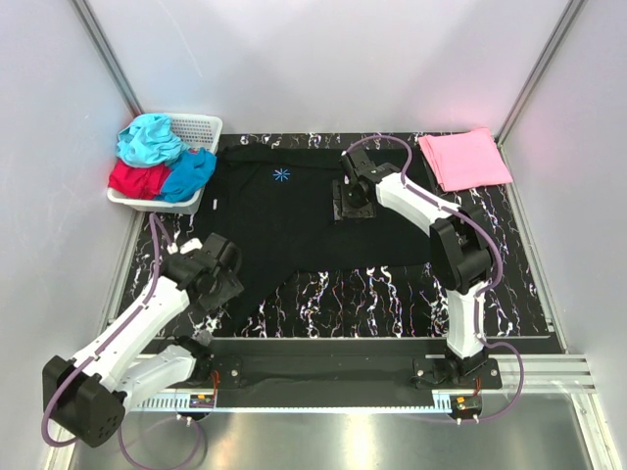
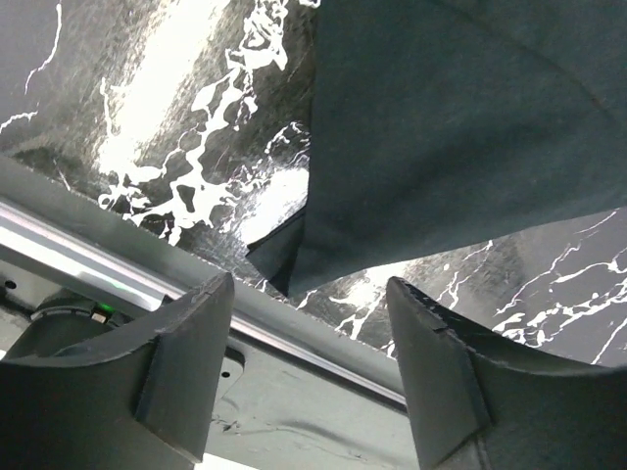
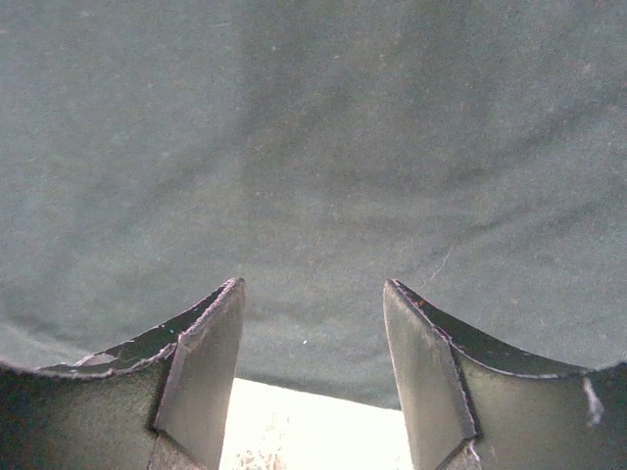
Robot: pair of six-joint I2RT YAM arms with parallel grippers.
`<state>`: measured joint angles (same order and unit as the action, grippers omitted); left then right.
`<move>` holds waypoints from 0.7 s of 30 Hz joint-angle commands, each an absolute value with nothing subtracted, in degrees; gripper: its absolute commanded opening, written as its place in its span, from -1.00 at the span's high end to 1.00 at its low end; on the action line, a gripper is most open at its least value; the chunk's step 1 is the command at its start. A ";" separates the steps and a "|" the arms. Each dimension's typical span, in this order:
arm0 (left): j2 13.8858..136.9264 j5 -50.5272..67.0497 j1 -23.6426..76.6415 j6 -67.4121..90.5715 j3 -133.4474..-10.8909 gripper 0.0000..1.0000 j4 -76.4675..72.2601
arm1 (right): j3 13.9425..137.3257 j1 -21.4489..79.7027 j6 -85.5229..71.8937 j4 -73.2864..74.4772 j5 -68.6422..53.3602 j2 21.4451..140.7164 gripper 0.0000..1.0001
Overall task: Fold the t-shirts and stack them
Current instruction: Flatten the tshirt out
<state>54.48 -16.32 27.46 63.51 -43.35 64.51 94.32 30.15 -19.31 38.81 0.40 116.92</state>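
Dark left gripper (image 2: 309,284) fingers (image 2: 186,343) fill the bottom of the left wrist view, spread apart with nothing clamped between them. Just past their tips lies a pointed corner of the large black cotton t-shirt (image 2: 460,127), resting on the black white-veined marble-pattern table mat (image 2: 147,108), with a small flap of cloth peeking from under the corner.

Seen from above, the left gripper (image 1: 223,262) sits at 8 o'clock of that black t-shirt (image 1: 284,225). The shirt is laid out mostly flat across the mat (image 1: 372,294), from the centre toward 11 o'clock. Its small light-blue starburst mark (image 1: 282,176) faces up near the far edge. The near left edge slants diagonally down to the corner by the left gripper.

Over the shirt's 2 o'clock part, the right gripper (image 1: 351,201) points down. In its wrist view, the right gripper (image 3: 313,286) has its fingers (image 3: 206,372) held wide apart above smooth, faintly creased black cloth, gripping nothing.

At 1 o'clock on the mat lies the pink t-shirt (image 1: 465,159), folded into a neat flat rectangle, apart from the black one. At 10 o'clock stands the white plastic lattice basket (image 1: 201,127), heaped with the crumpled teal t-shirt (image 1: 149,139), red t-shirt (image 1: 137,179) and blue t-shirt (image 1: 191,171), the blue one spilling over the rim.
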 commanded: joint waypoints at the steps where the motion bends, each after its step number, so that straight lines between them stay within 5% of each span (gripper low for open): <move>1: 53.52 -17.23 28.30 65.04 -43.16 -0.29 64.42 | 93.87 29.88 -19.86 37.71 -2.00 112.41 -0.31; 9: 55.54 -13.63 30.23 63.90 -41.40 0.39 61.26 | 89.74 33.22 -20.65 37.00 -0.71 112.15 -0.29; 13: 56.69 -12.66 31.29 63.46 -40.70 0.41 61.08 | 88.51 34.01 -21.18 36.39 -0.35 111.88 -0.29; 21: 52.04 -11.07 31.55 63.90 -38.67 0.11 64.86 | 88.50 34.19 -21.27 36.12 -0.35 111.80 -0.29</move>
<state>54.35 -11.92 31.31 63.66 -38.81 63.37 88.47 33.87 -20.64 37.47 -0.69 114.91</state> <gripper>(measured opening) 0.431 0.644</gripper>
